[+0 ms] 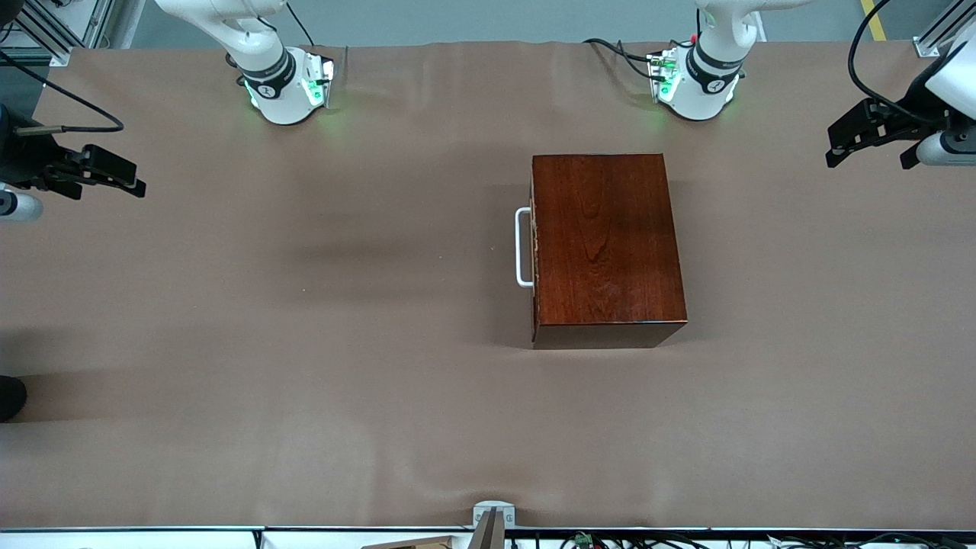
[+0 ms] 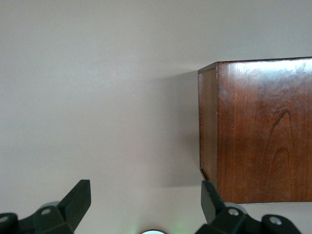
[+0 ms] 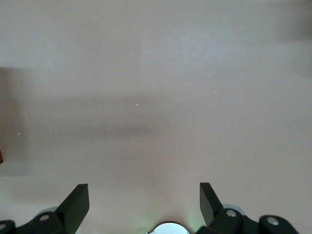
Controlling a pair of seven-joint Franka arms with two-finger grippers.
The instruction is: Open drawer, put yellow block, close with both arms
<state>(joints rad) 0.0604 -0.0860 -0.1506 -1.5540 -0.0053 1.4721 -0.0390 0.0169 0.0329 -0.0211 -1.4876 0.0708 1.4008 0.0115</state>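
Observation:
The dark mahogany box (image 1: 606,244) stands mid-table, toward the left arm's end. Its drawer is shut, the front flush with the box, and the white bar handle (image 1: 523,248) faces the right arm's end. The yellow block is not in any view. My left gripper (image 1: 869,151) hangs open and empty over the table's edge at the left arm's end. Its wrist view shows the open fingers (image 2: 80,197) over bare cloth, with the box (image 2: 263,126) ahead. My right gripper (image 1: 122,177) is open and empty over the right arm's end, with its fingers (image 3: 80,200) over bare cloth.
A brown cloth (image 1: 305,343) covers the whole table. The two green-lit arm bases (image 1: 286,88) (image 1: 698,84) stand along the edge farthest from the front camera. A small metal bracket (image 1: 492,518) sits at the nearest edge.

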